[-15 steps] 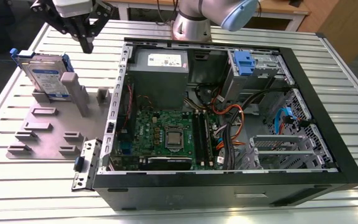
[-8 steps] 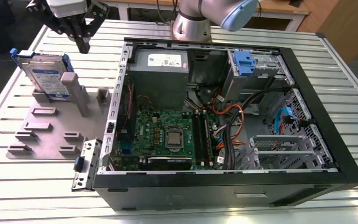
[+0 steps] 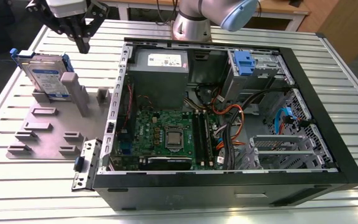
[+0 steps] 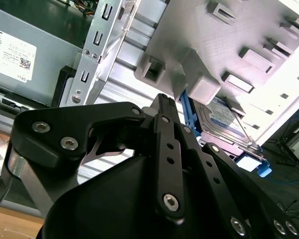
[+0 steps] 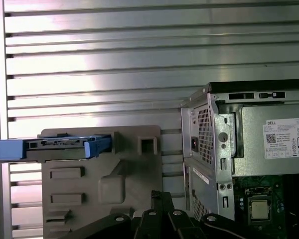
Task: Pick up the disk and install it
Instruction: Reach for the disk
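The disk (image 3: 45, 77) is a silver drive with a white-and-blue label and blue rails. It stands on edge in a grey holder plate (image 3: 48, 130) on the exterior view's left, leaning against an upright post. My gripper (image 3: 83, 45) hangs above and slightly behind it, toward the open computer case, and touches nothing. Its black fingers are pressed together and hold nothing. In the first wrist view the disk (image 5: 55, 147) appears edge-on from above, beyond the gripper (image 5: 159, 195). In the second wrist view the disk (image 4: 224, 119) shows past the gripper (image 4: 162, 99).
The open computer case (image 3: 328, 154) lies on the slatted metal table, to the exterior view's right of the holder. Inside are a grey power supply (image 3: 160, 63), a drive cage with a blue latch (image 3: 244, 63), the motherboard (image 3: 166, 135) and loose cables. The arm's base (image 3: 191, 25) stands behind the case.
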`<state>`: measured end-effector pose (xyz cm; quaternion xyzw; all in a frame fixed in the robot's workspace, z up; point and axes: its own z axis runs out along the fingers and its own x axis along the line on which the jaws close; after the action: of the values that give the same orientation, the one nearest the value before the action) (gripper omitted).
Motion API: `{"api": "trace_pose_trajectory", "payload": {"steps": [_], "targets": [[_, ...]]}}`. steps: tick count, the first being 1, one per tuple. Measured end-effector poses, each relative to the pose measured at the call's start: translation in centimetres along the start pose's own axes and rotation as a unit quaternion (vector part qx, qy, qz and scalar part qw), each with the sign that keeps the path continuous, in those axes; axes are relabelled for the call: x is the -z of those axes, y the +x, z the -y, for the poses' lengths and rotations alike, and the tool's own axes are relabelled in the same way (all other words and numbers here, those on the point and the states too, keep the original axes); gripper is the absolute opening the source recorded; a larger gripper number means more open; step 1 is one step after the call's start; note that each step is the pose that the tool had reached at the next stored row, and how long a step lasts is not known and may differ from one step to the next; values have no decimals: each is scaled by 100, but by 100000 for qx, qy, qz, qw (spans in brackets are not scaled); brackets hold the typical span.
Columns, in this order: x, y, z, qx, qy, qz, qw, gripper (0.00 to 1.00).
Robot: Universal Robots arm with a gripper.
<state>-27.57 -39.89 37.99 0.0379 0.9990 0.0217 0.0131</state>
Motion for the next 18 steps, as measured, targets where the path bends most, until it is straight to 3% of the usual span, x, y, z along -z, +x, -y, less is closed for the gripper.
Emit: {"api": "trace_pose_trajectory", "payload": {"steps": [5,14,18], "targets": [[-6,51,4,4,2,-3,100000,11],[-27,282,20,10,-1,15,100000,11],[-35,347,25,0,-3,19,100000,11]]}}
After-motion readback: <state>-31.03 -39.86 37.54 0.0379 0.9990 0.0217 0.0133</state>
